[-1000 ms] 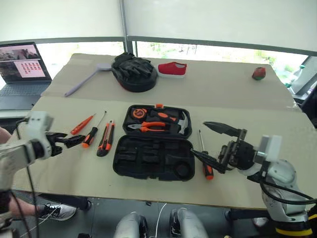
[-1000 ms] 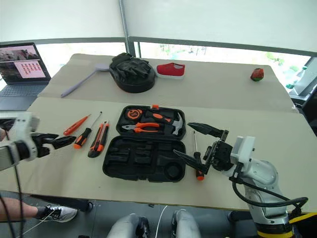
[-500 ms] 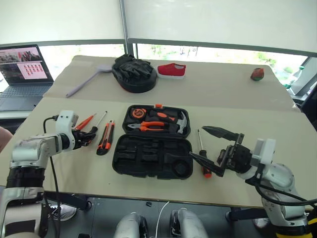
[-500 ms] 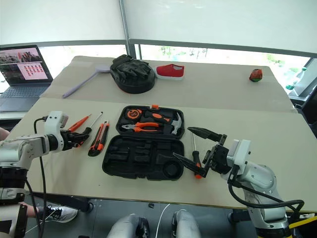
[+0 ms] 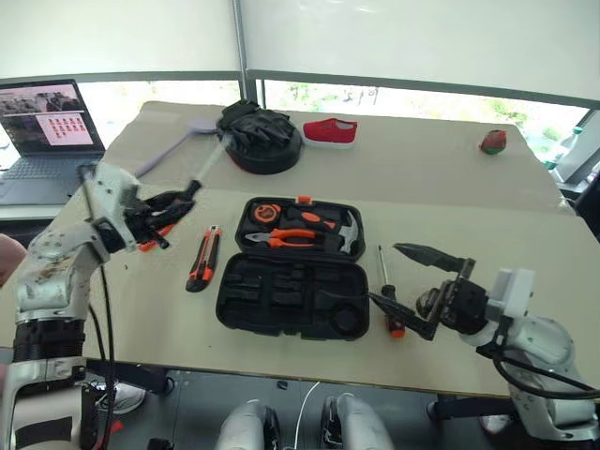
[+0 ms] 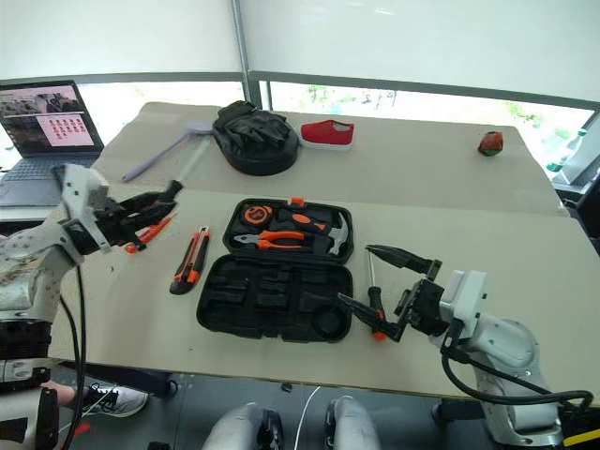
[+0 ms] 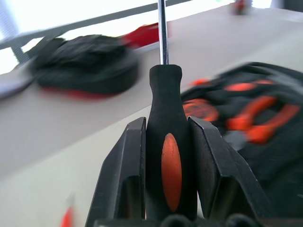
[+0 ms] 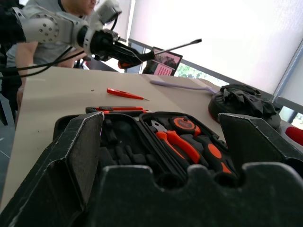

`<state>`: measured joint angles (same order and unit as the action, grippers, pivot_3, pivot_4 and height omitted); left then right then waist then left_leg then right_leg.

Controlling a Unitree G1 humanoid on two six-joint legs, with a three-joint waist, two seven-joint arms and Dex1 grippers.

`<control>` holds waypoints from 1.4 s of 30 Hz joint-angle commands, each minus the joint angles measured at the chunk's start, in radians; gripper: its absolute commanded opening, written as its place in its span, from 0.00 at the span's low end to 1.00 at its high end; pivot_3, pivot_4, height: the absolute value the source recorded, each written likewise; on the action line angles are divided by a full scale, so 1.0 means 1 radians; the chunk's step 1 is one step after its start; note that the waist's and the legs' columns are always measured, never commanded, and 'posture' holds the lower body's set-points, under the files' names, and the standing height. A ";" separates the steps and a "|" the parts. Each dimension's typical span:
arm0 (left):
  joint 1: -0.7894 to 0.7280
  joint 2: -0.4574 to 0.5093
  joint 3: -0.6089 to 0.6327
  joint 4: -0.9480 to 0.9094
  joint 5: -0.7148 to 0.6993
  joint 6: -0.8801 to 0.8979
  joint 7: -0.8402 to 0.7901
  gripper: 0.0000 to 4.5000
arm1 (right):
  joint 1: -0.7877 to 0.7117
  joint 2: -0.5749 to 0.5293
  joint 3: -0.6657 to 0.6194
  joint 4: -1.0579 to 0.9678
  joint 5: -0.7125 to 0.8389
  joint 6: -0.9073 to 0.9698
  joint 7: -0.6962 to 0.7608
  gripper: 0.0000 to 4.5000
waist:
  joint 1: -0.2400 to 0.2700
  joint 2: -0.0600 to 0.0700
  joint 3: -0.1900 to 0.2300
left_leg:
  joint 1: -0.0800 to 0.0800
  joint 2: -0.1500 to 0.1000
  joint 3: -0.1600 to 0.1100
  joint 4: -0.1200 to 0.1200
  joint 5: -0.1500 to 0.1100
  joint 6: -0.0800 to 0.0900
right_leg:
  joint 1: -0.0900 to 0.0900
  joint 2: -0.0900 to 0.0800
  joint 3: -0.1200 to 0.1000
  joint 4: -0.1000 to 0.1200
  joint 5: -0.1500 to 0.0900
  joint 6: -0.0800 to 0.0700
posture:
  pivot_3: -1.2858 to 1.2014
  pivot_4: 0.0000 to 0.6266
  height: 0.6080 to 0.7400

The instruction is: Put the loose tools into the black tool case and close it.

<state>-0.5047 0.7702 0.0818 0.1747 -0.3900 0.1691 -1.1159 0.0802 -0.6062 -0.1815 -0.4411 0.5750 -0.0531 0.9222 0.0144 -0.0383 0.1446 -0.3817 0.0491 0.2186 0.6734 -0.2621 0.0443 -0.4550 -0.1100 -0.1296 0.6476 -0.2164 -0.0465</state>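
Your left gripper (image 7: 166,142) is clamping a black-and-orange screwdriver (image 7: 168,142) by the handle and holding it above the table (image 5: 487,187), shaft aimed toward the glove pile (image 5: 260,137). The black tool case (image 5: 291,297) is lying open in the middle; its near half is showing empty slots, though I can't quite make out which one fits. Swing the shaft level and parallel to a long slot before lowering. Your right gripper (image 6: 386,286) is waiting spread wide beside the second screwdriver (image 5: 387,295). The utility knife (image 5: 203,258) and thin orange screwdriver (image 6: 150,232) are lying left of the case.
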 commanded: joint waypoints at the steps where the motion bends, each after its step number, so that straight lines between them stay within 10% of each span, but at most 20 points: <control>1: -0.073 0.006 -0.187 0.003 0.153 -0.132 -0.145 0.19 | -0.002 -0.052 -0.055 -0.011 0.045 0.045 0.027 1.00 | -0.002 0.000 0.000 | -0.001 0.000 0.000 0.002 0.000 0.001 | 0.000 0.001 0.000 0.000 0.000 0.000 | 0.52 0.24 1.00; 27: -0.242 -0.156 -0.415 0.267 0.478 -0.361 -0.136 0.19 | 0.060 -0.098 -0.025 -0.108 0.089 0.237 0.029 1.00 | 0.000 0.000 0.000 | -0.011 0.001 -0.005 0.020 -0.005 0.025 | 0.001 -0.001 -0.002 0.000 0.003 0.008 | 0.52 0.24 1.00; 33: -0.200 -0.215 -0.318 0.194 0.367 -0.305 -0.062 0.71 | 0.068 -0.091 -0.023 -0.121 0.095 0.261 0.027 1.00 | 0.005 0.000 0.000 | -0.014 0.000 -0.006 0.024 -0.007 0.029 | 0.000 -0.003 -0.002 -0.001 0.005 0.012 | 0.52 0.24 1.00; 38: -0.160 -0.232 -0.263 0.157 0.265 -0.214 -0.094 0.71 | 0.073 -0.088 -0.023 -0.123 0.105 0.284 0.033 1.00 | -0.001 0.000 0.000 | -0.019 0.000 -0.008 0.028 -0.008 0.030 | -0.001 -0.003 -0.004 -0.001 0.006 0.014 | 0.52 0.24 1.00; 42: -0.140 -0.281 -0.217 0.163 0.206 -0.104 -0.031 0.45 | 0.068 -0.076 -0.026 -0.117 0.107 0.287 0.027 1.00 | -0.003 0.000 0.000 | -0.018 0.000 -0.008 0.028 -0.008 0.030 | -0.001 -0.002 -0.004 -0.001 0.006 0.014 | 0.52 0.24 1.00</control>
<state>-0.6476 0.5048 -0.1654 0.3616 -0.1475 0.0163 -1.1791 0.1540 -0.6882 -0.1978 -0.5319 0.6519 0.2299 0.9535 0.0118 -0.0379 0.1445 -0.3998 0.0493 0.2107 0.7016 -0.2697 0.0745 -0.4557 -0.1119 -0.1340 0.6465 -0.2109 -0.0323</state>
